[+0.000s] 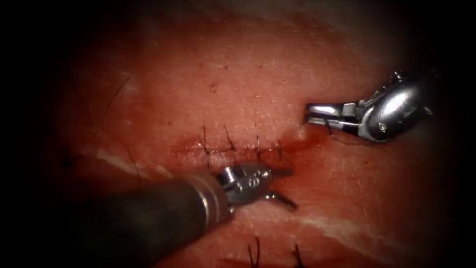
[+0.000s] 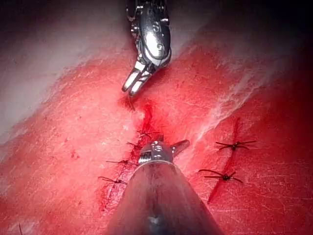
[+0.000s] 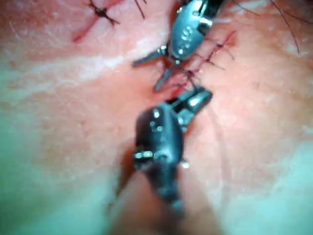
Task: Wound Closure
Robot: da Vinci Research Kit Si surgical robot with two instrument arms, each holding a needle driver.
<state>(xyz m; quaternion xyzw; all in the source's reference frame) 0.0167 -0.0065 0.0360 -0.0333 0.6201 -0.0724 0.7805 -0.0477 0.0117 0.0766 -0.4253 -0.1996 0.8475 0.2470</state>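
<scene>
Left tool is the closest thing, its dark shaft coming up from the near left corner of the tissue. Its jaws are spread wide in a V with nothing between them: one jaw points toward the cut, the other angles toward the near edge. It sits just on the near side of the cut, close to the cut's right end.

Right tool comes in from the right edge and sits above and right of the cut's right end. Its jaws look nearly together, just a thin gap showing. A dark bit of thread hangs by the jaws and trails along under the tool's wrist, but I honestly can't tell if the jaws are pinching it or it's just lying there. Not calling that one.

Can't make out the needle anywhere, so no word on where it is or whether it's in the tissue.

Cut runs sideways across the middle of the tissue with several dark stitches across it, and there's red fluid pooled at its right end. Left wrist view has the same row of stitches beside the left tool, with the right tool further off. More knots sit down by the tissue's near edge.
</scene>
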